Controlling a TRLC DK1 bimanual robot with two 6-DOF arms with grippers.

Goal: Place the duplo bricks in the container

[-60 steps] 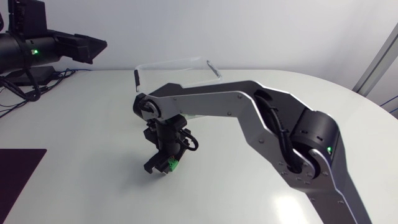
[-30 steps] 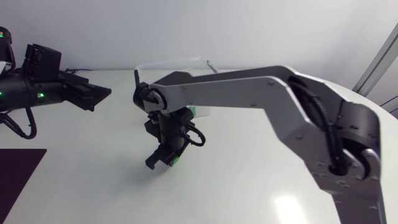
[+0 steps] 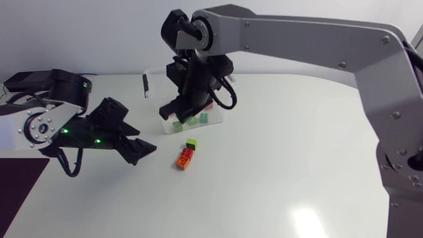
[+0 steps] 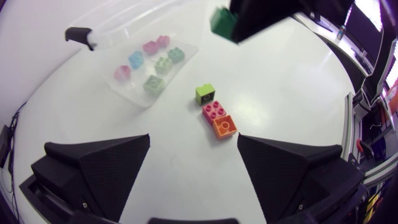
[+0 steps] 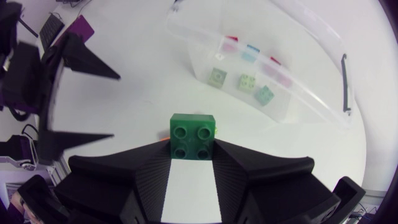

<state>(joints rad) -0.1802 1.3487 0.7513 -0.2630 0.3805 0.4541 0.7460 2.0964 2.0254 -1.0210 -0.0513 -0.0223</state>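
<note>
Right wrist view: R gripper (image 5: 193, 146) is clenched on a dark green 4-stud brick (image 5: 193, 135), 1 finger on each side, studs facing the cam. From the left wrist view the same brick (image 4: 222, 22) hangs off the table, past the loose bricks and beside the container; can't tell if it's over the rim. In the head view the R gripper (image 3: 180, 114) shows in front of the clear container (image 3: 153, 99), w/ the R arm coming in high from the right. Inside the container (image 5: 311, 62) lie 7 pastel bricks: 3 pale green, 3 pink, 1 blue, spread flat on the floor. A black clip (image 3: 145, 84) sits on its end wall. L gripper (image 4: 193, 140) is released, fingers wide apart, nothing between them, low over the white table (image 3: 297, 165). Just ahead of it are 3 loose bricks in a short line: a lime brick (image 4: 204, 94) nearest the container (image 4: 127, 93), then a pink brick (image 4: 213, 110) touching an orange brick (image 4: 224, 126). The lime one sits slightly apart from the other 2.
</note>
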